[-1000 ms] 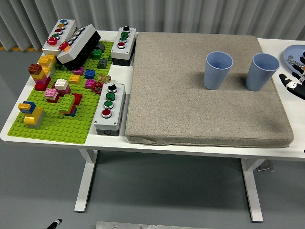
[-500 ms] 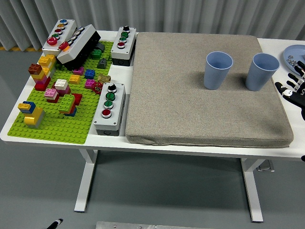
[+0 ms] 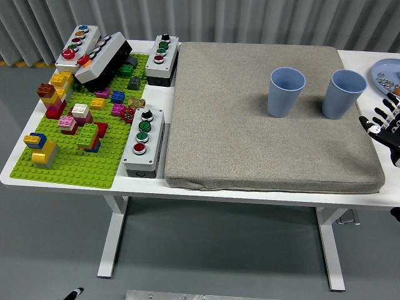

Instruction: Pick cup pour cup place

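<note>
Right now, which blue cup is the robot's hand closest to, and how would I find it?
Look at the big grey mat covering the right part of the white table. Two blue cups stand upright near its far right side. It is the right cup, by the mat's right edge, closest to the black right hand; the left cup stands further from that edge.

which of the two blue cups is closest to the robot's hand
The right-hand blue cup, near the grey mat's right edge. The right hand, fingers spread, sits just beside it; the other blue cup stands further left.
</note>
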You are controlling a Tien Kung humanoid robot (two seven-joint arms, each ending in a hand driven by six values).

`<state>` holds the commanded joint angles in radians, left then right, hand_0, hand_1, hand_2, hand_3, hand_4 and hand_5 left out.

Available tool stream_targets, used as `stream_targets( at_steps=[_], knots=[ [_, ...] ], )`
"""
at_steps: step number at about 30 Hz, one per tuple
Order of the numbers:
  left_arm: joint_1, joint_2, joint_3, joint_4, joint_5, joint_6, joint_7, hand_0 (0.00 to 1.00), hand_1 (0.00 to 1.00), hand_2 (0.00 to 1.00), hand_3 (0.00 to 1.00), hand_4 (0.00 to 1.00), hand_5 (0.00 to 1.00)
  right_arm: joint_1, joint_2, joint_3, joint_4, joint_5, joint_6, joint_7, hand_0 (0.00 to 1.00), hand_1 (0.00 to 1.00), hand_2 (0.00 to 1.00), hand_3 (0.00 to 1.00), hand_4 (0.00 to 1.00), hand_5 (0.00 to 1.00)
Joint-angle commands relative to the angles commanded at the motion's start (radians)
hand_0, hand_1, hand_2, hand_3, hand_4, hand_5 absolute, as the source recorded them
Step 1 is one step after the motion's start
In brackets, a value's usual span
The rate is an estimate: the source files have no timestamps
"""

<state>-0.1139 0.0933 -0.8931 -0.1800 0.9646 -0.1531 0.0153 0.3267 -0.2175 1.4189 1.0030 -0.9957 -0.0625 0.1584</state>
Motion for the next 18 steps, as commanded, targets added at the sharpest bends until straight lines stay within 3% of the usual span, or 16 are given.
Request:
stream_targets(
  at_steps=[18],
  knots=[
    [-0.009, 0.002, 0.004, 0.000, -0.004, 0.000, -0.003, 0.884, 0.837, 0.893, 0.801, 0.665, 0.998, 0.030, -0.009, 0.000, -0.030, 0.016, 0.006, 0.000, 0.889, 0.871, 0.940, 0.947, 0.822, 0.219]
  ],
)
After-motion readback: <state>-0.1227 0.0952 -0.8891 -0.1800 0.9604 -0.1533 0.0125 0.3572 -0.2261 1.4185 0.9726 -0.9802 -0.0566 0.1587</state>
